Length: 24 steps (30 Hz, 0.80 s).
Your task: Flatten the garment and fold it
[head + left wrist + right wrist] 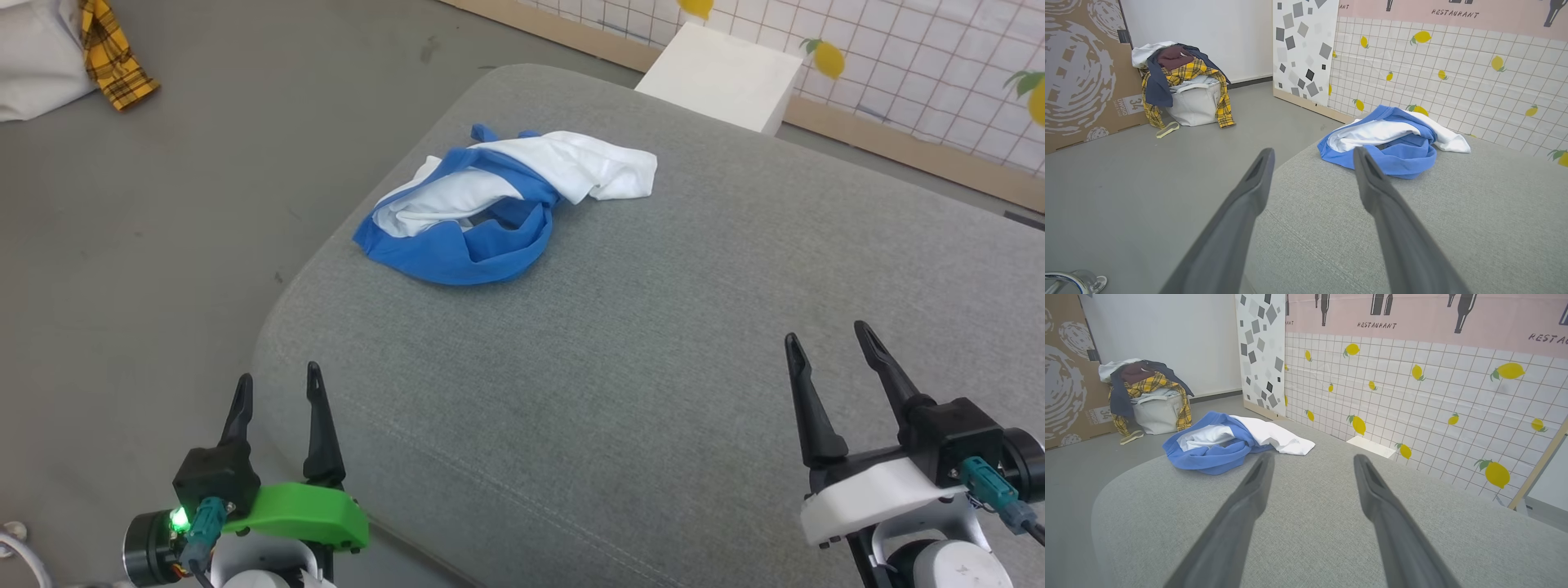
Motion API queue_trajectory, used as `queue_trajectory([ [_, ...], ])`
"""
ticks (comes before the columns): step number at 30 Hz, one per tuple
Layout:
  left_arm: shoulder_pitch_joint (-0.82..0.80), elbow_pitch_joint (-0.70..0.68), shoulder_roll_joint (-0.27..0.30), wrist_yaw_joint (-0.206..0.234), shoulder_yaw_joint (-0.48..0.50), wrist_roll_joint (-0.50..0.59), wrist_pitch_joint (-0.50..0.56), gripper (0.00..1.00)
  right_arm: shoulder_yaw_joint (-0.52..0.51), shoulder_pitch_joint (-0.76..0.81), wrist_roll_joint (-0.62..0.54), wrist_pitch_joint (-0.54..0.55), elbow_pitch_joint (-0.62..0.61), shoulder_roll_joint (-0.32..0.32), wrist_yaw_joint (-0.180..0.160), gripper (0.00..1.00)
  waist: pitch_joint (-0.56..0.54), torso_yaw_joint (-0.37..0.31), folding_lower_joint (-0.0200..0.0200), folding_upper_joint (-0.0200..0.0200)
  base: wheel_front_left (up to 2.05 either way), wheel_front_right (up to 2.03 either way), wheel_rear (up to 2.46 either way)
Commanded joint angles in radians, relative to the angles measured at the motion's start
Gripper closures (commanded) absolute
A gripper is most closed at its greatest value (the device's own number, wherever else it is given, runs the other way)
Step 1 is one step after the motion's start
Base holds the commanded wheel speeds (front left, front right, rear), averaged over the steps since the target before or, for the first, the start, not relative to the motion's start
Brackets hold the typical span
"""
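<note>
Item: garment, crumpled heap, upper ctr of frame, on grey ottoman. Status: not flattened, not folded; all steps left. Lower corners: left hand & right hand, both open, empty.

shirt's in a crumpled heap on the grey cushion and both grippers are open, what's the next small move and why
Probably reach the left gripper forward to the near blue edge of the garment. It lies bunched near the left side of the grey cushion, closer to that arm. The right gripper and the left are both open, well short of it, holding nothing.
</note>
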Motion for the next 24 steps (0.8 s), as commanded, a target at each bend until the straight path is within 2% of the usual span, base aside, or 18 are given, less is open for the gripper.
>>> queue_trajectory([
  [1, 0.008, 0.005, 0.009, 0.007, -0.003, -0.011, -0.012, 0.00, -0.002, 0.008, 0.004, -0.010, -0.009, 0.002, -0.001, 0.00, 0.004, 0.007, 0.0000, 0.0000, 0.00, 0.00, 0.00],
  [14, 0.008, 0.007, 0.018, 0.034, -0.023, -0.043, -0.043, 0.00, -0.007, 0.007, 0.011, -0.028, -0.013, 0.002, -0.002, 0.00, 0.018, 0.056, 0.0000, 0.0000, 0.00, 0.00, 0.00],
  [18, 0.001, 0.007, 0.020, 0.032, -0.021, -0.052, -0.044, 0.00, -0.003, 0.003, 0.012, -0.027, -0.013, 0.002, -0.002, 0.00, 0.024, 0.047, 0.0000, 0.0000, 0.00, 0.00, 0.00],
  [24, -0.086, 0.007, 0.022, -0.015, -0.008, -0.122, -0.009, 0.00, 0.006, -0.026, -0.001, -0.014, -0.033, 0.002, -0.002, 0.00, 0.082, 0.004, 0.0000, 0.0000, 0.00, 0.00, 0.00],
])
